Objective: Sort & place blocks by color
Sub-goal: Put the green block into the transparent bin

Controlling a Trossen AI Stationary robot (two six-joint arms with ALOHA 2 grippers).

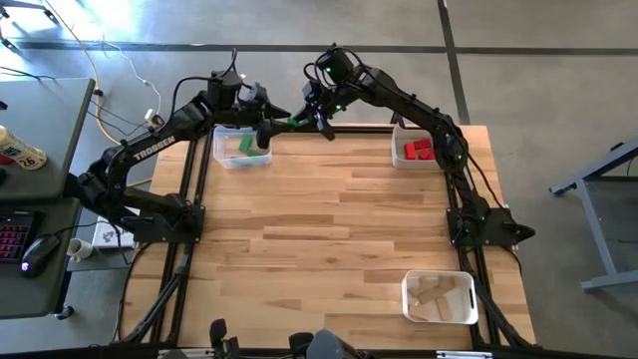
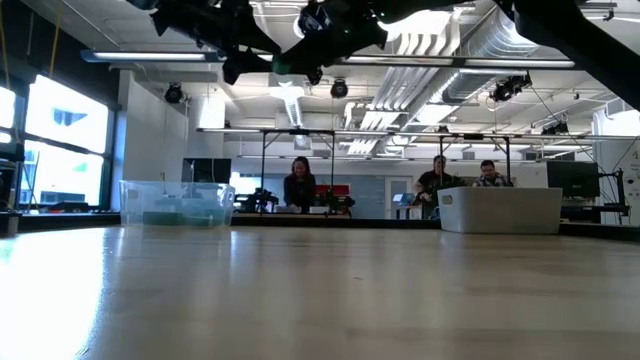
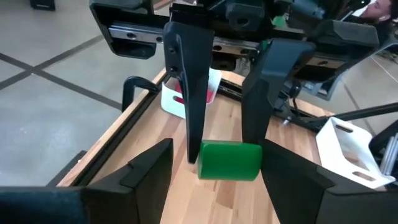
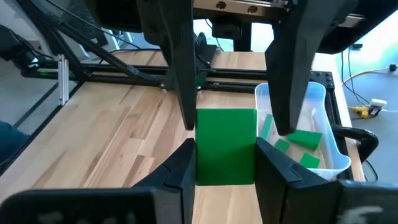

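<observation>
High view first: we see both arms meet near the far edge of the table (image 1: 329,229), up in the air. The right gripper (image 1: 317,118) is pinching a green block (image 4: 225,146) — its two fingers press on the block's sides. The left gripper (image 1: 267,130) faces it with its fingers wide apart, one on each side of that same block (image 3: 229,160), but we cannot tell if they touch it.

Right by the left gripper sits a clear bin (image 1: 241,148) with more green blocks (image 4: 297,144) in it. Red blocks (image 1: 419,151) lie in a white bin (image 1: 412,150) in the far right corner. Plain wood blocks (image 1: 439,296) fill a third bin (image 1: 440,298) near the front right.

Low view shows three people (image 2: 299,185) sitting far behind the table.
</observation>
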